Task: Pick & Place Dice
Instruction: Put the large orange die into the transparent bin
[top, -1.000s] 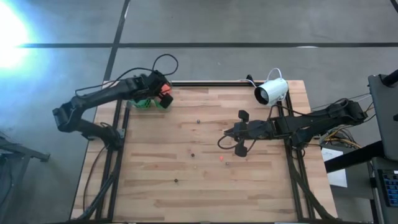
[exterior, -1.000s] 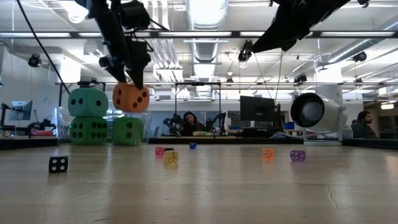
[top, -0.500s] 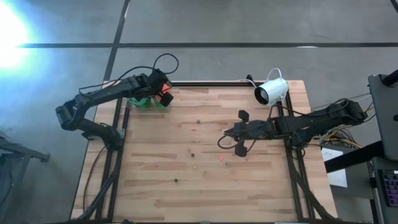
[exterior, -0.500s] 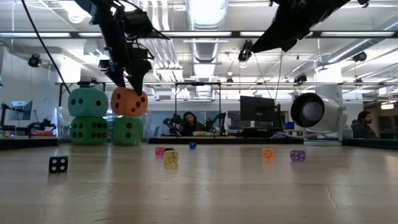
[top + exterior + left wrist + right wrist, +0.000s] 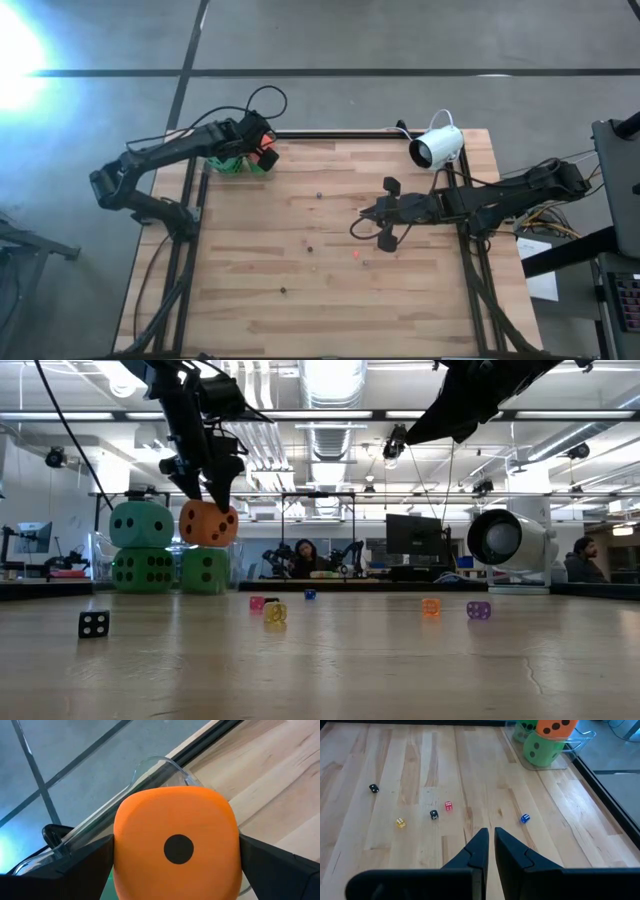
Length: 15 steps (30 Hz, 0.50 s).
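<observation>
In the low view my left gripper (image 5: 207,495) stands at the table's far left corner, wide open around the orange-red die (image 5: 208,523). This die is level with the top of a bright green die (image 5: 205,570). Beside them the teal die (image 5: 141,523) rests on the second green die (image 5: 141,570). In the high view the stack (image 5: 232,163) lies partly under my left gripper (image 5: 262,152). My right gripper (image 5: 375,222) hovers shut over the table's right half, touching nothing. My left gripper has the orange-red die between its two fingers, one finger (image 5: 75,865) on each of two opposite side faces (image 5: 122,855). The fingers come from above, pointing down. The die sits upright, its underside (image 5: 208,545) at the green die's top; whether they touch I cannot tell.
The big dice stand in a clear plastic tray (image 5: 580,737). Several tiny dice lie scattered mid-table, such as a black one (image 5: 373,788), a pink one (image 5: 448,805) and a blue one (image 5: 524,818). A white lamp (image 5: 437,147) stands at the far right edge.
My left gripper has moved down a little with the orange-red die, bringing it from just above the green die to level with its top, then kept still. It has stayed wide open around the die.
</observation>
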Each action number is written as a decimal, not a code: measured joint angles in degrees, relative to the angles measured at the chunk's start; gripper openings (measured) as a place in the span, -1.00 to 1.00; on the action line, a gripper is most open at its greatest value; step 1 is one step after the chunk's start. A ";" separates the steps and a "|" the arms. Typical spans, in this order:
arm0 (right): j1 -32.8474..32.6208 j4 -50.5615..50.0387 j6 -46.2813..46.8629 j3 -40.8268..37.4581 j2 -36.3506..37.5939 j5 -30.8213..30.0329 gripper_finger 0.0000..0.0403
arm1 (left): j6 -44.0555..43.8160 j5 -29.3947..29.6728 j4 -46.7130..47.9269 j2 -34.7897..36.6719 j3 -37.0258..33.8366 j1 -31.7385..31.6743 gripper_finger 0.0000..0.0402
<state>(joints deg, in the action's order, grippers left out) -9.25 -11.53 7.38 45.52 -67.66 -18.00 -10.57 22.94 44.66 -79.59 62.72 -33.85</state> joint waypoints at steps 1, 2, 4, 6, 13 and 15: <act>0.00 0.00 -0.04 0.00 0.00 0.00 -0.87 | 0.00 0.00 0.00 0.00 0.00 0.00 0.99; 0.00 0.00 -0.04 0.00 0.00 0.00 -0.87 | 0.00 0.00 0.00 0.00 0.00 0.00 0.99; 0.01 0.00 0.00 0.00 0.00 0.00 -0.87 | 0.00 -0.03 0.00 0.00 0.00 0.00 0.99; 0.01 0.00 0.00 0.00 0.00 0.00 -0.87 | -0.03 -0.39 -0.02 0.00 0.00 0.00 0.99; 0.01 0.00 0.02 0.00 0.00 0.00 -0.87 | -2.60 -0.55 -0.02 0.00 -0.04 0.00 0.99; 0.00 0.00 0.04 0.00 0.00 0.00 -0.87 | -2.78 -0.57 -0.02 0.00 -0.04 0.00 0.99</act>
<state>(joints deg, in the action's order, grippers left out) -9.25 -11.53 7.42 45.52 -67.66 -18.00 -13.35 22.37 44.64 -79.59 62.67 -33.85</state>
